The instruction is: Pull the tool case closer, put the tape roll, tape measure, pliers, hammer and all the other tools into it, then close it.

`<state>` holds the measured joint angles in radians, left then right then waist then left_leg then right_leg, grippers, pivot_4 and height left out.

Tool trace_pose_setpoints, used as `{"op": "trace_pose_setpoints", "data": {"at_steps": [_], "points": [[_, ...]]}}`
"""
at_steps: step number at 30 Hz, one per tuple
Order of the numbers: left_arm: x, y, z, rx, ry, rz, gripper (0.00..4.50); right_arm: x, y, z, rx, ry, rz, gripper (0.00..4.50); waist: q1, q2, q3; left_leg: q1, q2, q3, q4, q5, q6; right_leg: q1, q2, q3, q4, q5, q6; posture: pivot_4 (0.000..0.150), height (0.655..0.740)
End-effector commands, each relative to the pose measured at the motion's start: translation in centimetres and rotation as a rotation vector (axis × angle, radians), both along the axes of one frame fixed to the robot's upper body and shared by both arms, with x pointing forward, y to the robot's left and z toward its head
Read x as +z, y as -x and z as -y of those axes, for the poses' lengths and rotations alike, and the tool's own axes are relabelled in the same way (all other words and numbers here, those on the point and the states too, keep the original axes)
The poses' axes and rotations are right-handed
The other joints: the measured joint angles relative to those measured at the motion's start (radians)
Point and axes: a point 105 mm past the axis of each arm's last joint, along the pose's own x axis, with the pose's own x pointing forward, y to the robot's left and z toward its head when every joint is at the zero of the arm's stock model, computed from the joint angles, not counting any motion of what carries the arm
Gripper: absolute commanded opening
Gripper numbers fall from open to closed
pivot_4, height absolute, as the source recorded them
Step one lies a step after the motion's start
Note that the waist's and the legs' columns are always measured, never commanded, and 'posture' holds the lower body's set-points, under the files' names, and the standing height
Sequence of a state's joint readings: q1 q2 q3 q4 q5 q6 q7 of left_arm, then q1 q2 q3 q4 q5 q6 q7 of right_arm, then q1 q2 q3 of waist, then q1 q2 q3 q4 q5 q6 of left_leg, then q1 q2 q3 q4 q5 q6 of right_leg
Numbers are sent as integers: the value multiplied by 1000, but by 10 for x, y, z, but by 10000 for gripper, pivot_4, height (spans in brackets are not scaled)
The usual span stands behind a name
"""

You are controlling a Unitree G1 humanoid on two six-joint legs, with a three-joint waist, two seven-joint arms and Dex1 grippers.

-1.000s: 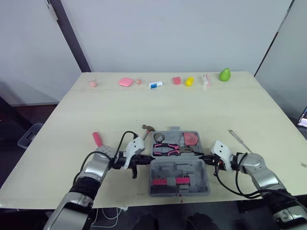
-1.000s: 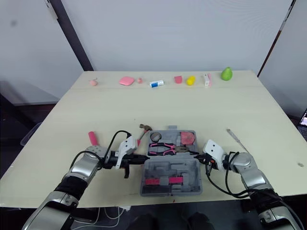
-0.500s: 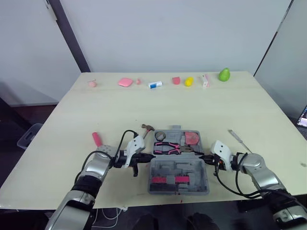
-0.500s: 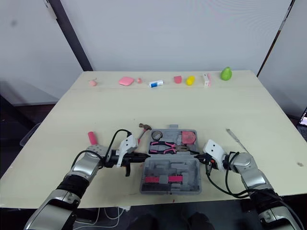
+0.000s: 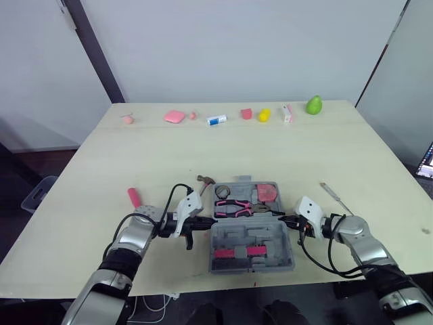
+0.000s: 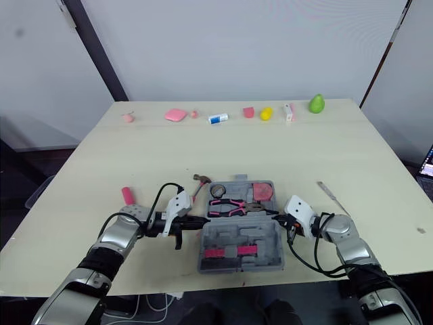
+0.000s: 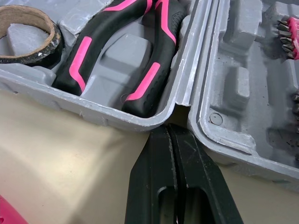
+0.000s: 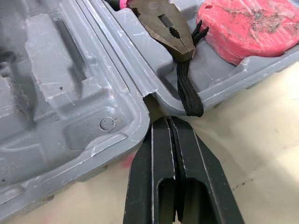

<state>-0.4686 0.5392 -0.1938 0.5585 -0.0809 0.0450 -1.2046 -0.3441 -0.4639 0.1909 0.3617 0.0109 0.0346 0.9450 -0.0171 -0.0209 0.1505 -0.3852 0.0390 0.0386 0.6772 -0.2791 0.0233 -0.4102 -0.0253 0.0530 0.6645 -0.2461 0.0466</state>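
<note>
The grey tool case [image 5: 252, 233] lies open near the table's front edge. Its far half holds the tape roll [image 5: 224, 191], the pink-and-black pliers [image 5: 237, 206] and the pink tape measure [image 5: 269, 194]. The near half [image 8: 56, 93] carries pink bits [image 5: 237, 252]. The hammer [image 5: 205, 181] lies on the table by the case's far left corner. My left gripper [image 5: 206, 221] is shut, with its tips [image 7: 169, 128] at the left end of the hinge. My right gripper [image 5: 283, 220] is shut too, its tips [image 8: 166, 120] at the right hinge end, beside the pliers' black strap [image 8: 189, 93].
A pink-handled tool [image 5: 134, 197] lies left of my left arm. A thin screwdriver [image 5: 336, 198] lies right of the case. Small items line the table's far edge, among them a green pear [image 5: 313, 105] and a yellow piece [image 5: 264, 114].
Both grippers stay shut at the case's hinge ends. The whole picture has shifted slightly; the case and tools keep their places.
</note>
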Motion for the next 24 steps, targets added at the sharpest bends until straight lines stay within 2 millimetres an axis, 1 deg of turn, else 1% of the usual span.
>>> {"op": "trace_pose_setpoints", "data": {"at_steps": [1, 6, 12, 17, 24], "points": [[-4, -1, -1, 15, -19, -1, 429, 21, -6, -15, 49, -45, 85, 0, 0, 0, 0, 0, 0, 0, 0, 0, 0, 0, 0, 0, 0, 0, 0, 1500, 7400], [-5, -1, -2, 17, -20, -1, 429, 20, -5, -15, 47, -46, 83, 0, 0, 0, 0, 0, 0, 0, 0, 0, 0, 0, 0, 0, 0, 0, 0, 1500, 7400], [-5, 0, -3, 14, -23, -3, 429, 14, 0, -13, 52, -26, 52, 0, 0, 0, 0, 0, 0, 0, 0, 0, 0, 0, 0, 0, 0, 0, 0, 1500, 7400], [-3, 1, -7, 6, -30, 9, 429, 15, 1, -2, 20, -19, 46, 0, 1, 0, 0, 0, 0, 0, 0, 0, 0, 0, 0, 0, 0, 0, 0, 1500, 7400], [1, 5, -16, 6, -37, 18, 429, 19, 2, 22, -49, -19, 51, 0, -1, 0, 0, -1, 0, 0, 0, 0, 0, 0, 0, 0, -1, 0, 0, 1500, 7400]]}}
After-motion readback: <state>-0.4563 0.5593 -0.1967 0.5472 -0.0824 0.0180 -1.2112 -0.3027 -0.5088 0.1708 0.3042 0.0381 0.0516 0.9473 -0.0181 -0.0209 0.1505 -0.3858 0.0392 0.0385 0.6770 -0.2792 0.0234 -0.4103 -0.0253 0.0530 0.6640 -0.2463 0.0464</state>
